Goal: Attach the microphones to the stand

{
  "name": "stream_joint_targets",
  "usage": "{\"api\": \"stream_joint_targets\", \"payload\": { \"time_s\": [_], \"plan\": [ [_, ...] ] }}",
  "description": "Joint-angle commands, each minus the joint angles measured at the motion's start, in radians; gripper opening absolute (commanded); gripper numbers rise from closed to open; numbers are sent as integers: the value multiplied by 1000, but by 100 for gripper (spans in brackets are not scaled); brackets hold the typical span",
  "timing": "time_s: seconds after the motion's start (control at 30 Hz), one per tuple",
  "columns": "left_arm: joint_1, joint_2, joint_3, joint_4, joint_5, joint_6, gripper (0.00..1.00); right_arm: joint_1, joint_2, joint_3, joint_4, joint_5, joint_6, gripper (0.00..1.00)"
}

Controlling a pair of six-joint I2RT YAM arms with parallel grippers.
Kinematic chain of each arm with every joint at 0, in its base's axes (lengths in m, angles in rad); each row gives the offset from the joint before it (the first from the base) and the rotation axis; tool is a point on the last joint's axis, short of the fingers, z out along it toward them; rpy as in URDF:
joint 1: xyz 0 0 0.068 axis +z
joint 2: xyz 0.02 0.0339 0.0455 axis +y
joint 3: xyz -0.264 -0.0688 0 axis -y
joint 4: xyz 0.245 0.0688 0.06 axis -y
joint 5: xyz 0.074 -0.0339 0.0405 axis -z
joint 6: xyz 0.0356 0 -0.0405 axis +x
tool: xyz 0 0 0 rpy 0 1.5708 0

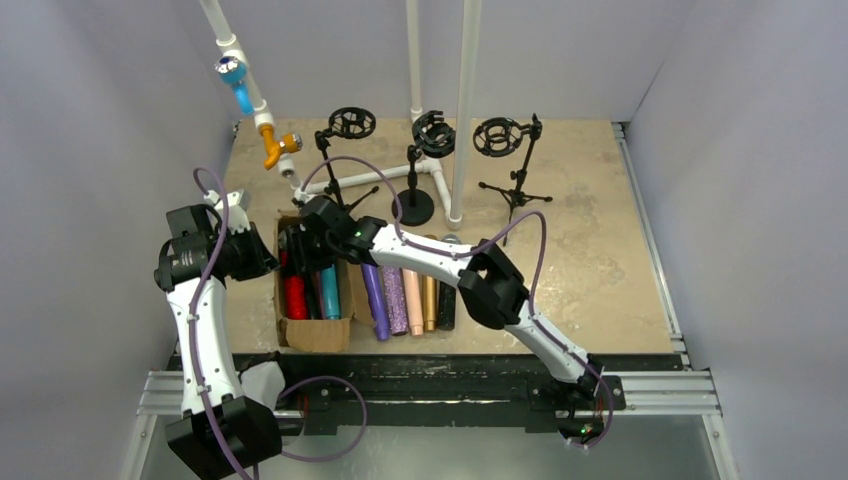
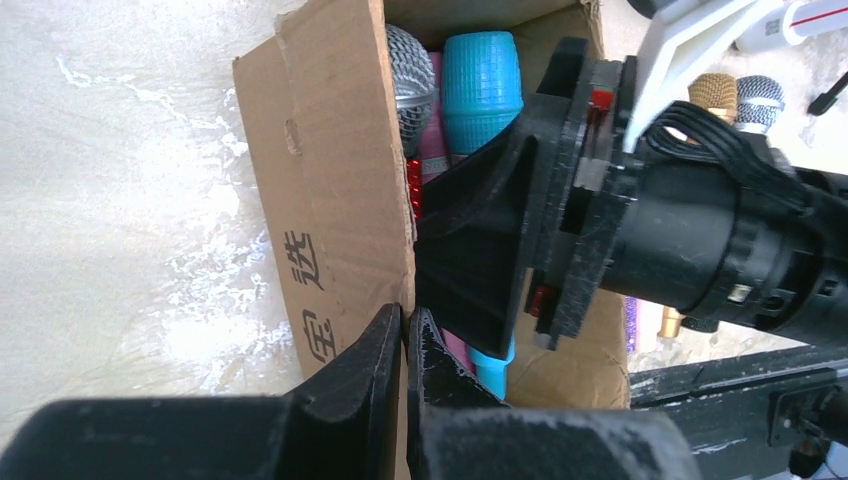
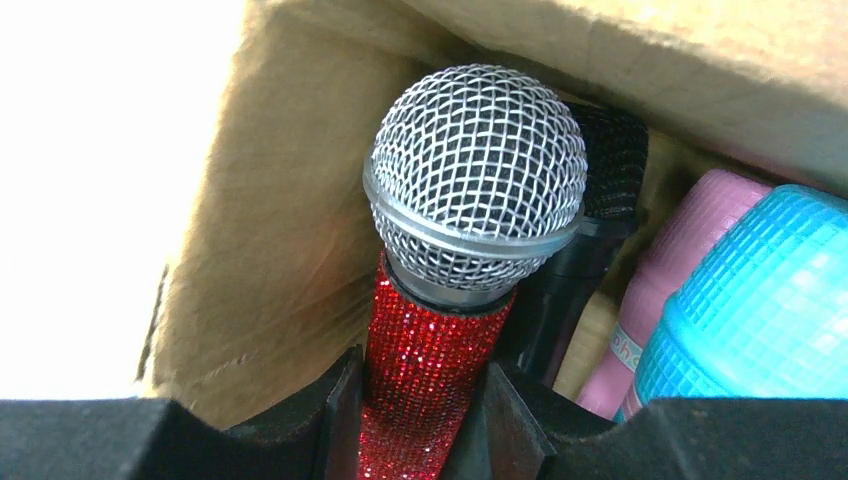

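Observation:
Inside the cardboard box (image 3: 270,200), my right gripper (image 3: 420,400) is shut on the body of the red glitter microphone (image 3: 430,350), just below its grey mesh head. Beside it in the box lie a black microphone (image 3: 600,190), a pink one (image 3: 670,270) and a blue one (image 3: 760,300). My left gripper (image 2: 405,335) is shut on the top edge of the box's left wall (image 2: 330,180). Several more microphones (image 1: 412,298) lie in a row on the table right of the box (image 1: 315,335). Three stands (image 1: 433,133) with ring mounts are at the back.
A white pipe frame (image 1: 464,110) rises behind the stands, and a slanted pipe at the top left carries a blue piece (image 1: 235,80) and an orange one (image 1: 272,145). Grey walls close in the table on both sides. My right arm (image 1: 440,262) crosses above the row of microphones.

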Motion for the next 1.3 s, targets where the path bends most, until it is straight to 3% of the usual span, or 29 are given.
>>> {"api": "stream_joint_targets", "payload": {
  "time_s": [0.0, 0.2, 0.53, 0.7, 1.07, 1.27],
  "plan": [
    [-5, -23, 31, 41, 19, 34, 0, -3, -169, -53, 163, -48, 8, 14],
    [-5, -25, 25, 52, -50, 41, 0, -29, -291, -175, 232, -59, 21, 0],
    [-5, -20, 20, 59, -107, 43, 0, -89, -492, -390, 286, -82, 5, 0],
    [-5, -16, 25, 63, -124, 46, 0, -131, -619, -502, 208, -74, -59, 0],
    [-5, -3, 33, 62, -113, 47, 0, -334, -1114, -1047, -58, 74, -173, 0],
    [-5, 7, 35, 67, -105, 49, 0, -456, -1162, -1204, -139, 199, -225, 0]
  ]
}}
